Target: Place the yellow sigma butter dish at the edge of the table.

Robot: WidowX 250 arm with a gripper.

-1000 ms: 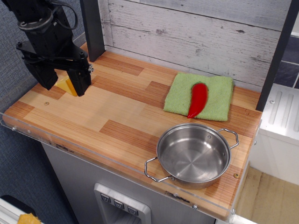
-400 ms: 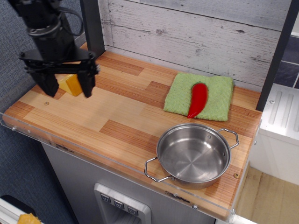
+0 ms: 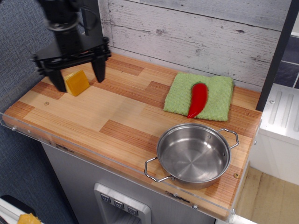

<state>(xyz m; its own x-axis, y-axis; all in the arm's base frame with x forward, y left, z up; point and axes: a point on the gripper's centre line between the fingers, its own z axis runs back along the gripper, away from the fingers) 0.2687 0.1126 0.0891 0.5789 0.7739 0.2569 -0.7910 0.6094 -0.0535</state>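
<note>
Straddling the yellow sigma butter dish (image 3: 76, 82), the spread, empty tool (image 3: 78, 77) (wrist cropped) hovers.

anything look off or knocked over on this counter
Nothing stands out. The yellow butter dish sits flat near the table's left edge, under the open gripper. The red chili pepper lies on the green cloth, and the steel pot stands upright and empty. Nothing spilled or damaged.

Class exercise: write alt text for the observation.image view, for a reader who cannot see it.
A black robot hand, open, hangs over a yellow butter dish lying near the left edge of a striped wooden table. To the right, a red chili pepper lies on a green cloth behind an empty steel pot.
</note>
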